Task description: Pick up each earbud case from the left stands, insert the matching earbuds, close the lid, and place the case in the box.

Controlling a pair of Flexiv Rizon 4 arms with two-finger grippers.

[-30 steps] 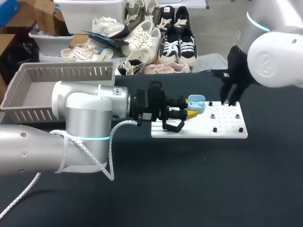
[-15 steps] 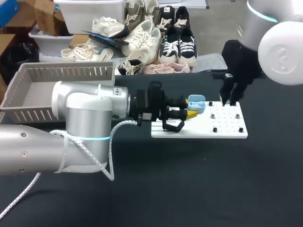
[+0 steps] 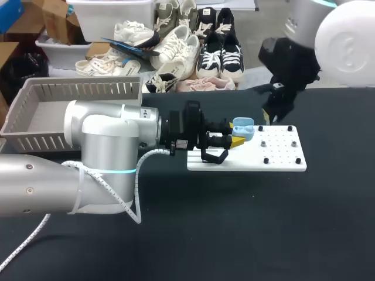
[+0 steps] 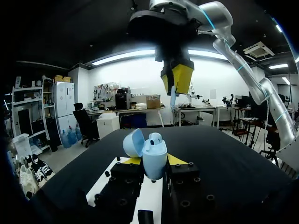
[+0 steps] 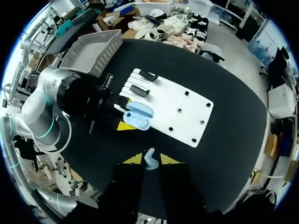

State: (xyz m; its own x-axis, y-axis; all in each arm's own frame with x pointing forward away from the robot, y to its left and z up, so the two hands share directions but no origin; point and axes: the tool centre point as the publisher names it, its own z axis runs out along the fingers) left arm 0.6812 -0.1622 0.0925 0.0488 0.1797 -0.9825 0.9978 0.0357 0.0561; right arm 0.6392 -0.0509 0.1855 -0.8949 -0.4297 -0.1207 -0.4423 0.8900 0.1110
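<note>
Alignment matters most here. Right gripper [image 5: 150, 161] pinches a light-blue earbud [image 4: 173, 97] high above the table [image 3: 234, 222], while left gripper [image 3: 237, 139] clamps the open case [image 4: 154, 156] over the white board [image 3: 281, 153]. Best bet is to descend straight into the empty socket beside the seated bud [image 4: 156, 137] and press gently.
</note>
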